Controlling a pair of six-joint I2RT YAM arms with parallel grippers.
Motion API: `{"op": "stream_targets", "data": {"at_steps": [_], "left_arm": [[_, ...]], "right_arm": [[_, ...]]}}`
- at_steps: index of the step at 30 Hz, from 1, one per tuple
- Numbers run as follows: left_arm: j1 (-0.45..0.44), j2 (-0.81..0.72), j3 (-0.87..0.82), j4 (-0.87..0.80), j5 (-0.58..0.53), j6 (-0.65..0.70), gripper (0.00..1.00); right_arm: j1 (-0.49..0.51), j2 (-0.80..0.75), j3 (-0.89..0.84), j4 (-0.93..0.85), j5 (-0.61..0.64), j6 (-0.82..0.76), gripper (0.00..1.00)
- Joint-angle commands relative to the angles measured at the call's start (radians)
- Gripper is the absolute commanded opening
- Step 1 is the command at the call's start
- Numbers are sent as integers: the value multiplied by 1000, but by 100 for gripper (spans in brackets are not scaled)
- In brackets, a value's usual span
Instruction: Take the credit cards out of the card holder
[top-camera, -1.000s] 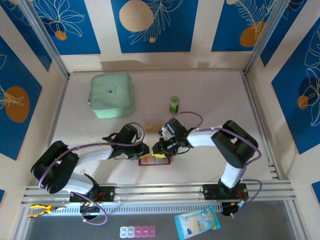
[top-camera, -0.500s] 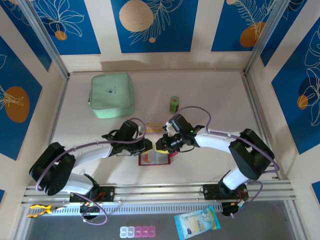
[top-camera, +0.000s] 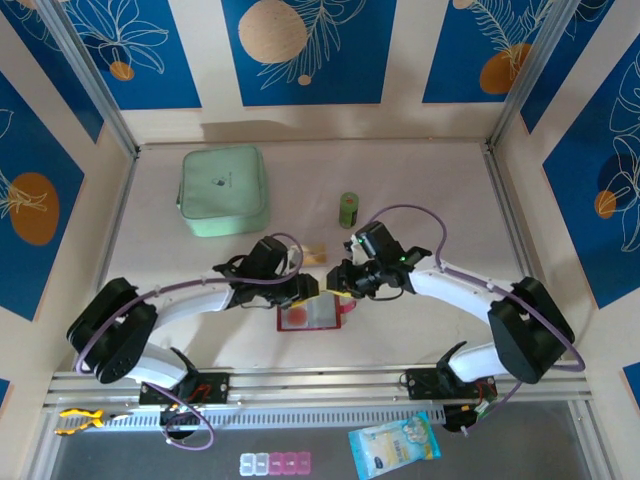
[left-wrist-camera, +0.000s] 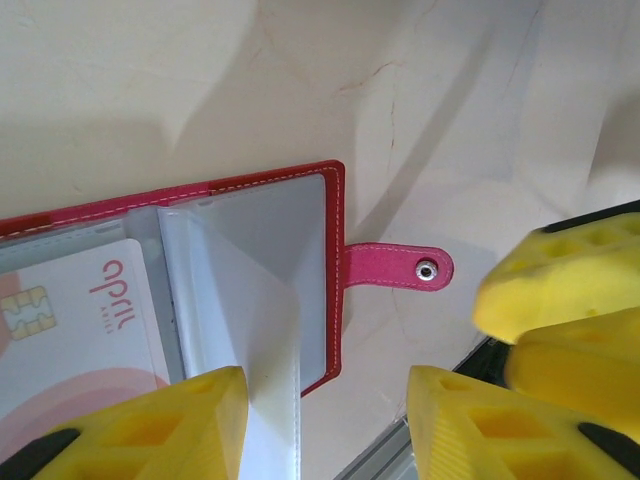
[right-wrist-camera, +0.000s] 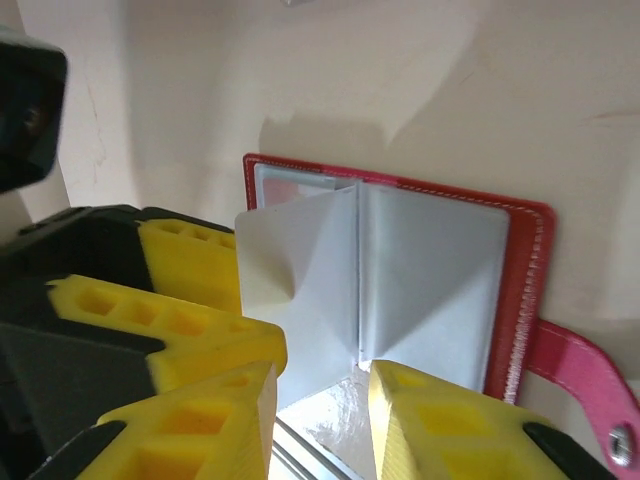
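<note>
The red card holder (top-camera: 310, 318) lies open on the tabletop (top-camera: 430, 190) between the two arms, with a whitish credit card (left-wrist-camera: 70, 330) tucked in a clear sleeve. The left pincer (left-wrist-camera: 328, 400) hangs released over the pages. The right pincer (right-wrist-camera: 322, 385), jaws parted, is clear of an upraised sleeve leaf (right-wrist-camera: 300, 270), and an orange-tan card (top-camera: 314, 252) rests just beyond.

The card holder (left-wrist-camera: 335, 215) looks like red leather with pale stitching and a shiny metal snap (left-wrist-camera: 427, 268). Its sleeves (left-wrist-camera: 270, 260) are smooth, cloudy plastic. The table (left-wrist-camera: 150, 90) is matt.
</note>
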Motion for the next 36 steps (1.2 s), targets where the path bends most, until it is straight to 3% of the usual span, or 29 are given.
{"op": "stream_targets", "data": {"at_steps": [1, 19, 36], "left_arm": [[-20, 32, 36, 14, 23, -4, 46], [-43, 137, 77, 70, 41, -12, 48], [12, -11, -17, 18, -29, 10, 36]], "right_arm": [[-24, -51, -33, -53, 19, -12, 32], [-59, -106, -74, -63, 6, -4, 37], [20, 45, -27, 21, -39, 23, 30]]}}
